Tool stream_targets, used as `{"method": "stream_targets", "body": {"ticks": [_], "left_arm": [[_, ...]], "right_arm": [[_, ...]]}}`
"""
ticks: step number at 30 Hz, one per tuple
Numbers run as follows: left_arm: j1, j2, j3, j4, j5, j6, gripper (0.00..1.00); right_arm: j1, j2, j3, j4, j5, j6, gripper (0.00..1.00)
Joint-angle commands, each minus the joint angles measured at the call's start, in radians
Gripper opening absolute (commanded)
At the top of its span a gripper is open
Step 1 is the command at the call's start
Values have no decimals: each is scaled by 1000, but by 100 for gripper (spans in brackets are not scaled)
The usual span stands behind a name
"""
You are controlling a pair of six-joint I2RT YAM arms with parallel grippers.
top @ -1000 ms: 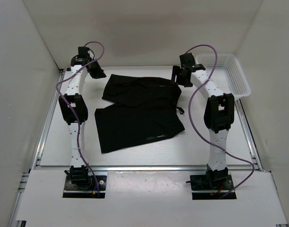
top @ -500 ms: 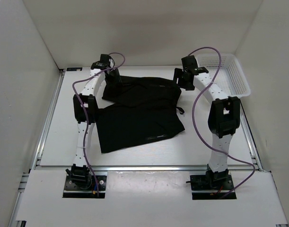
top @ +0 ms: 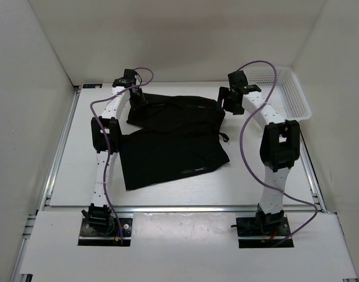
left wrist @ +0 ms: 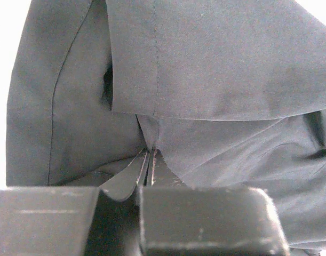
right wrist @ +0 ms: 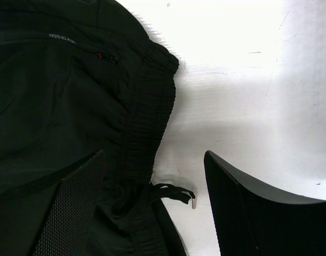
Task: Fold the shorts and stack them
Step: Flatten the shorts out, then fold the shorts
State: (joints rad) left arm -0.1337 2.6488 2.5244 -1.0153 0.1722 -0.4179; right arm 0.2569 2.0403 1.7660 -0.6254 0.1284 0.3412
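The black shorts [top: 173, 138] lie spread out on the white table, waistband to the right, two legs to the left. My left gripper [top: 137, 98] is at the far-left corner of the shorts. In the left wrist view its jaws [left wrist: 148, 154] are shut, pinching a fold of the shorts' fabric [left wrist: 216, 64]. My right gripper [top: 229, 100] is at the far-right end of the waistband. In the right wrist view it [right wrist: 154, 156] is open, with the ribbed waistband [right wrist: 146, 122] and the drawstring tip [right wrist: 193, 203] between the fingers, not gripped.
A white mesh basket [top: 283, 89] stands at the far right corner, just right of my right arm. White walls enclose the table on the left, back and right. Bare table [top: 79, 158] shows left of the shorts and along the front.
My left gripper has moved right from the bare table onto the far-left corner of the shorts. My right gripper has shifted only slightly. The shorts lie as before.
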Motion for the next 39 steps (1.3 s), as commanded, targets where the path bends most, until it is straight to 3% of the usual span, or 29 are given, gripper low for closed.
{"method": "stream_targets", "body": {"ticks": [1,10,15,25,26,28,29,33,39], "left_arm": [[0,-85,36,26,18,-7,10],[59,-92,115,66,98,-73,10],[68,-92,88,112,116,-102,10],[86,111,281,323,107,-246,11],[86,111,292,336,98,-257,25],[86,111,292,348,76,-266,69],[86,93,266,348,76,-266,77],[106,-16,161,348,30,-243,89],[154,-266,-64,348,-37,-199,88]], "right_arm": [[-4,-71,-10,24,-3,7,79],[-4,-80,-39,33,-3,-2,79],[-4,-89,-57,42,-12,-2,79],[-4,-150,-144,67,-73,9,79],[-4,-169,-160,67,-73,9,80],[-4,-187,-197,67,-73,9,82],[-4,-210,-210,67,-59,9,86],[-4,-285,-287,85,-41,-1,87],[-4,-422,-408,95,-41,48,87]]}}
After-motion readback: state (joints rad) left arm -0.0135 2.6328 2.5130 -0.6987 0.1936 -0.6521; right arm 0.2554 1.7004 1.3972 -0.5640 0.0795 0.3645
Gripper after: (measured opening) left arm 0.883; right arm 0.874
